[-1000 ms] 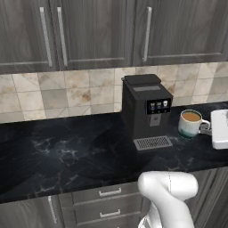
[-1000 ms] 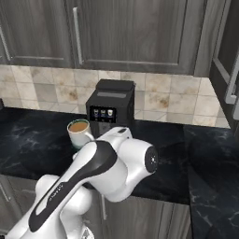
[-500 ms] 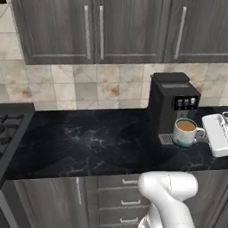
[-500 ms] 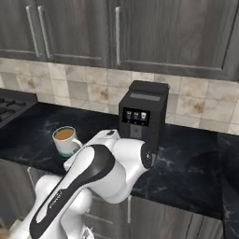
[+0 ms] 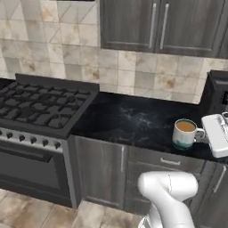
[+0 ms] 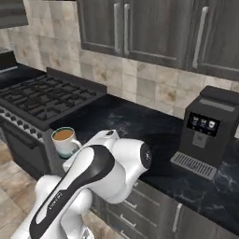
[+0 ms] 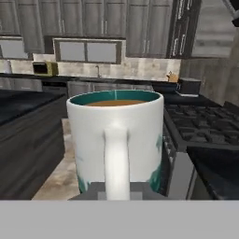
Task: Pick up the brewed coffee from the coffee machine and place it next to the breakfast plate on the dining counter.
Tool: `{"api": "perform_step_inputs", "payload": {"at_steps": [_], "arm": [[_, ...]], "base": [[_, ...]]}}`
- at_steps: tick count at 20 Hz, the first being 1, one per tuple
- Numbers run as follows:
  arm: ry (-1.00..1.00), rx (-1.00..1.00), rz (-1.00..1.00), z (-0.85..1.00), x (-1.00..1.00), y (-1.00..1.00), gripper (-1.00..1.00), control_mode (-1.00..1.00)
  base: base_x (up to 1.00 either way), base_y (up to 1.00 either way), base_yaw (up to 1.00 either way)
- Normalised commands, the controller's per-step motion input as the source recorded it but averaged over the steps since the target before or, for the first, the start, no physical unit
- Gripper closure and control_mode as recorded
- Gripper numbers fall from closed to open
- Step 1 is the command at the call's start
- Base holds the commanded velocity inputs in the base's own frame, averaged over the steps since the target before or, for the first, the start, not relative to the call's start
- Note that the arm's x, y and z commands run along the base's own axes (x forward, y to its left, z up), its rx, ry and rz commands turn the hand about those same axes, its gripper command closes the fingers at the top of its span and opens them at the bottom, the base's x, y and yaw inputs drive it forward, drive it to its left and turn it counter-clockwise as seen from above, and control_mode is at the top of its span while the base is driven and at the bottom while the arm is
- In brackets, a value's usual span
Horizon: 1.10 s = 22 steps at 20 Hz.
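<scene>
Over counter edge, gripper (image 7: 116,189) clamped on mug (image 5: 184,133) handle; mug upright, coffee inside.

Nothing readable anywhere here: the coffee machine (image 6: 210,131) at the right of the right base view shows small lit icons on its panel, too tiny to make out.
</scene>
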Motion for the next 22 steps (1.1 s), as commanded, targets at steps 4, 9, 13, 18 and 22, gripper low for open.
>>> {"api": "perform_step_inputs", "payload": {"at_steps": [4, 9, 13, 18, 22], "arm": [[0.00, 0.00, 0.00, 0.00, 0.00, 0.00, 1.00, 1.00], [0.00, 0.00, 0.00, 0.00, 0.00, 0.00, 1.00, 1.00], [0.00, 0.00, 0.00, 0.00, 0.00, 0.00, 1.00, 1.00], [0.00, 0.00, 0.00, 0.00, 0.00, 0.00, 1.00, 1.00], [0.00, 0.00, 0.00, 0.00, 0.00, 0.00, 1.00, 1.00]], "base": [[-0.73, 0.34, 0.64], [-0.48, 0.44, 0.66], [-0.02, 0.54, 0.68], [0.05, 0.22, 0.73], [0.08, 0.00, 0.74]]}}
